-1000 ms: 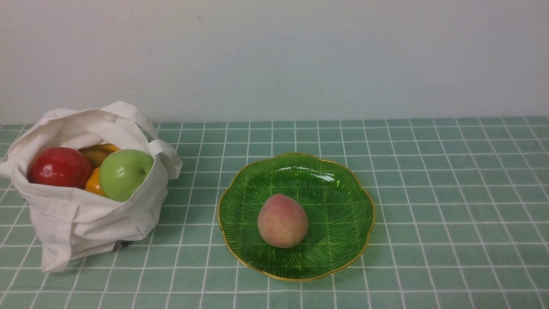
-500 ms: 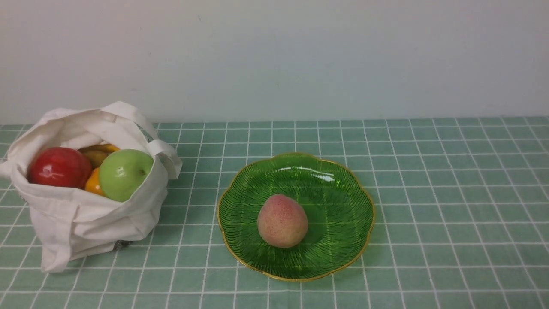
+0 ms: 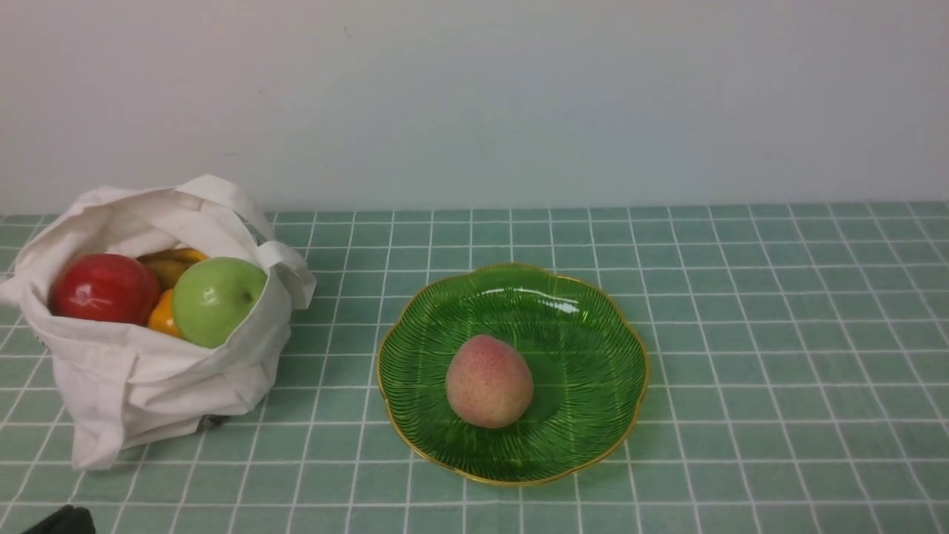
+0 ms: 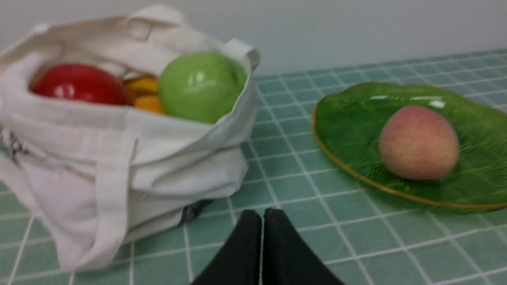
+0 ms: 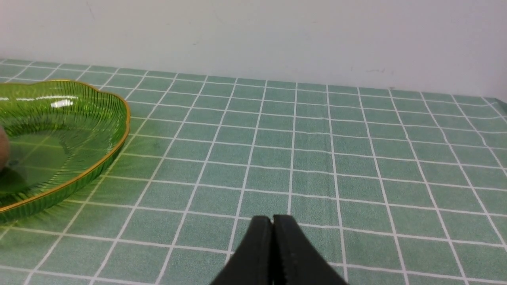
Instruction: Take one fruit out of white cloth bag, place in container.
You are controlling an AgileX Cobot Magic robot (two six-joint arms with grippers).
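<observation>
Tablecloth of green squares ruled with white lines (image 3: 778,334) covers the whole work surface, and on it the two main things stand apart, bag on the robot's left, dish near the middle. The soft off-white cloth tote bag with strap handles (image 3: 159,378) slumps open-mouthed, its fabric walls propping up a glossy red apple (image 3: 104,289), a smooth green apple (image 3: 217,300) and some orange-yellow fruit (image 3: 164,315) wedged between them, too hidden to name. The shallow translucent green dish with a scalloped gold rim (image 3: 593,334) sits flat on the cloth, its ribbed hollow cradling the matte pink-and-yellow speckled peach (image 3: 488,381), which rests slightly off the dish's centre toward the camera and touches nothing else. By that lie, the task looks done: one fruit is out of the bag and in the container.

The black left gripper (image 4: 262,221) has its two fingers pressed together on nothing, well above the cloth in front of the bag. The black right gripper (image 5: 272,227) is likewise closed and empty, over bare cloth beside the dish. Both are clear of the goods, the right one still, the left one still moving down.
</observation>
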